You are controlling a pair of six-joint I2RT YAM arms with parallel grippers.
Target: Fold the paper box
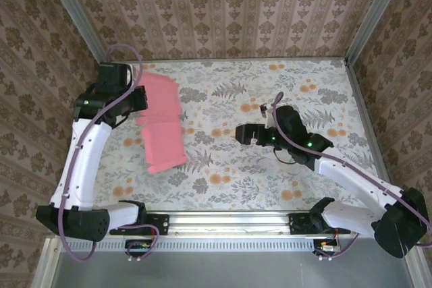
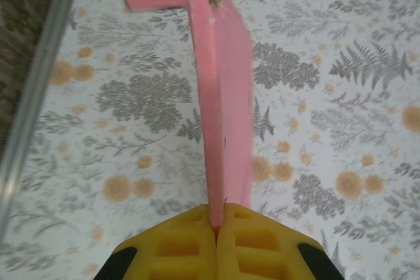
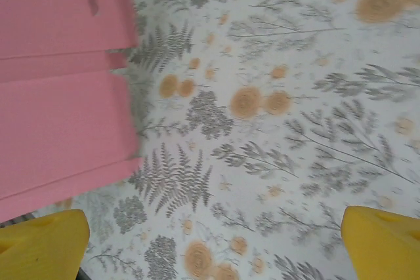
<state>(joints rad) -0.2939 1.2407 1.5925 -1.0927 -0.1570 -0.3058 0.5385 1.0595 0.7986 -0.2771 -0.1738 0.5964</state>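
Left pincer (image 2: 216,227): clamped on box (image 2: 226,96) edge, held up over left side of tabletop (image 2: 341,129). Right pincer (image 3: 216,244): fingers apart, empty, near box. Turn box over and release clamp; keep right clear, avoid tearing.

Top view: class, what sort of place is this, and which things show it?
Most likely a robot test booth, not a home: a flower-patterned table boxed in by wallpapered panels, and a left arm and right arm bolted to a metal rail at its near edge.
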